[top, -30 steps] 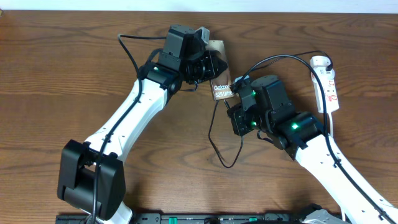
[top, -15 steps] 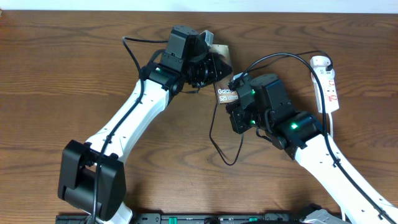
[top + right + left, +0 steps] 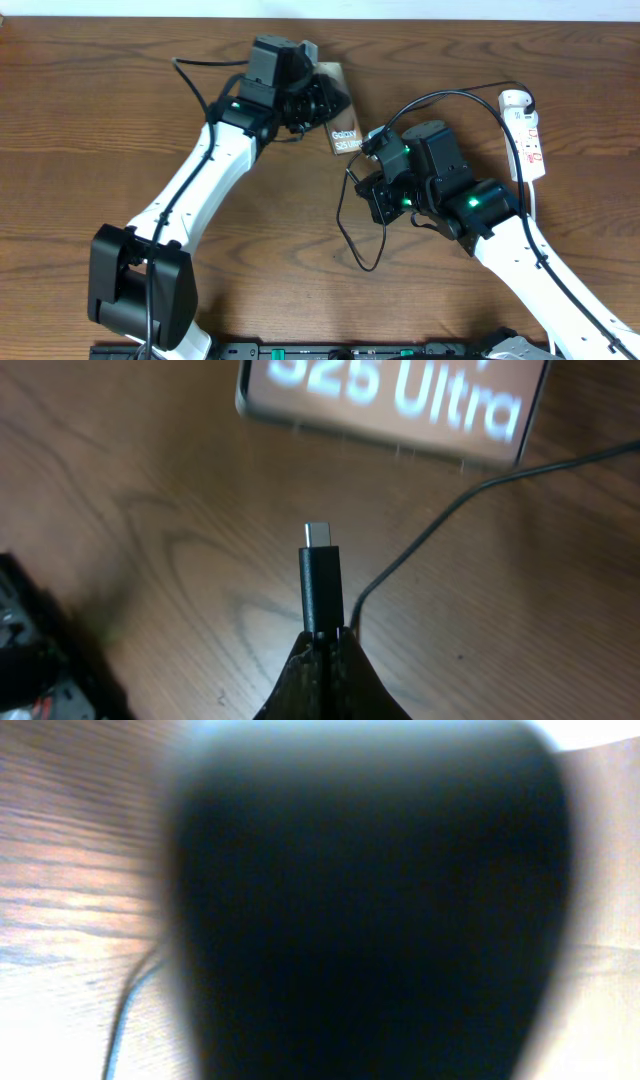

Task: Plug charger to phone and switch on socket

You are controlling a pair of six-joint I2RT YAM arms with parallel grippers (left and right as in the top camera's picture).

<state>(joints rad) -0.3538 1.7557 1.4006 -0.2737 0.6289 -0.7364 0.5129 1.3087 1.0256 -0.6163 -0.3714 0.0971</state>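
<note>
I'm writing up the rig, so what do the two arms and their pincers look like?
The left arm and right arm both have white tubular links, black joints and boxy black wrists with small green lights. A thin black cable runs along each. The right pincer has dark tapered fingers.
</note>
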